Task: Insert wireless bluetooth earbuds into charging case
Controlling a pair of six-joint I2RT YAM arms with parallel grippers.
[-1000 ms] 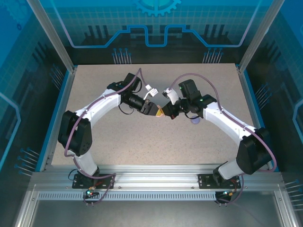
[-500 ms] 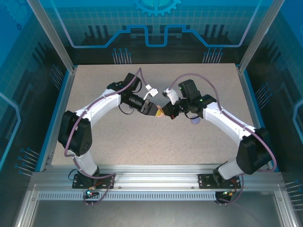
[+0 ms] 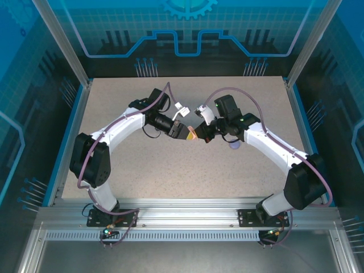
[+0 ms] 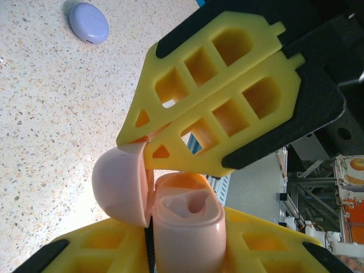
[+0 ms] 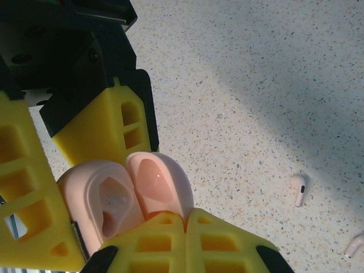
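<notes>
Pink case point(image 4: 187, 233) sits open at mid-table, clamped between the fingers of my left gripper point(image 3: 186, 133). My right gripper point(image 5: 185, 215) is closed, its tips against the raised lid point(image 4: 119, 182). One pale pink earbud point(image 5: 298, 189) lies loose on the table point(image 5: 256, 85), a second earbud point(image 5: 355, 245) near it. I see a purple case point(image 4: 89, 23) lying apart.

The case point(image 4: 187, 239) was glossy pale pink; gripper fingers point(image 5: 227, 242) around it were yellow with black mounts. Away from it, second case point(image 4: 88, 23) was lilac, earbuds point(image 5: 298, 189) pale pink, table point(image 5: 256, 85) cream, dark-speckled.
</notes>
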